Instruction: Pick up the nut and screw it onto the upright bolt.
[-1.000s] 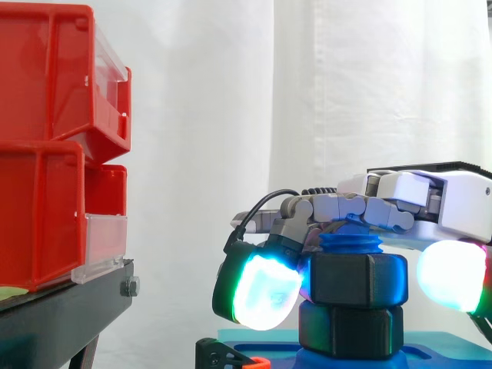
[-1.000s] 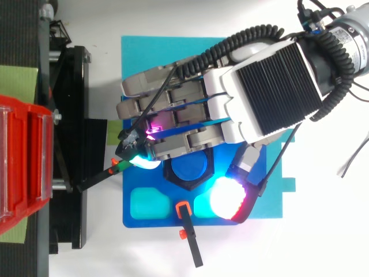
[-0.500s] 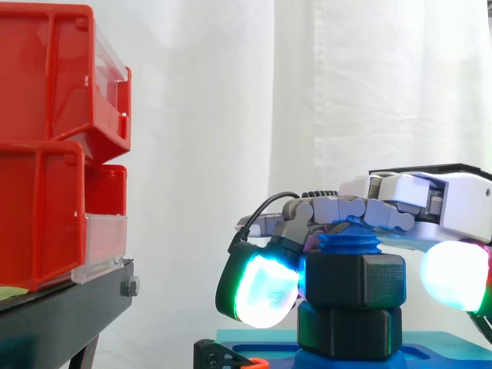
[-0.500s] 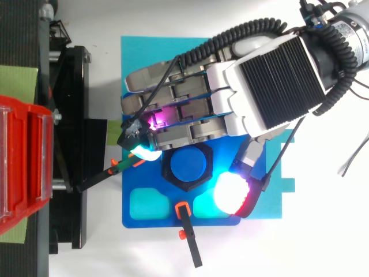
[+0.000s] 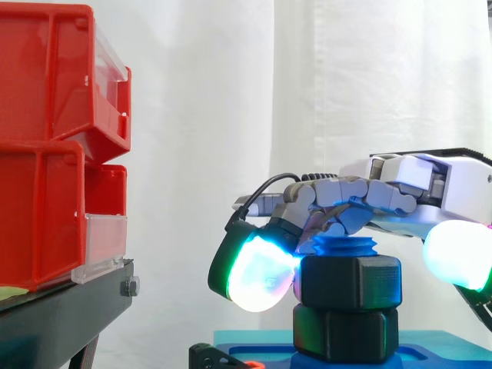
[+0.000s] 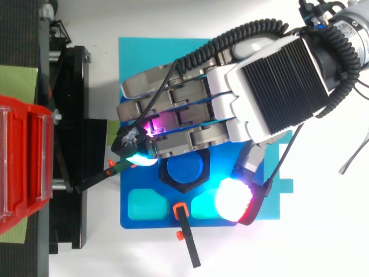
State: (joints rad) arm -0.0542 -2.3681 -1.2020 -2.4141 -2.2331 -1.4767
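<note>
A black hex nut [image 5: 350,280] sits threaded on the upright blue bolt [image 6: 185,169], whose tip [image 5: 342,246] pokes out above it. Under the nut is a second black hex piece [image 5: 346,332] on the blue base plate [image 6: 144,57]. My hand [image 6: 271,86] hovers flat over the bolt, fingers bent down at their tips. A cyan fingertip pad [image 5: 257,270] is close against the nut's left side. The glowing thumb pad [image 5: 461,254] stands apart to the right, with a gap to the nut. Nothing is pinched.
Red bins [image 5: 46,146] are stacked on a black stand [image 6: 75,115] at the left. Orange-and-black clamps [image 6: 183,231] hold the plate at its near edge and left side. A white curtain hangs behind.
My hand has risen a little, so its pads sit higher beside the nut. The thumb pad has drawn away to the right. The nut stays on the bolt.
</note>
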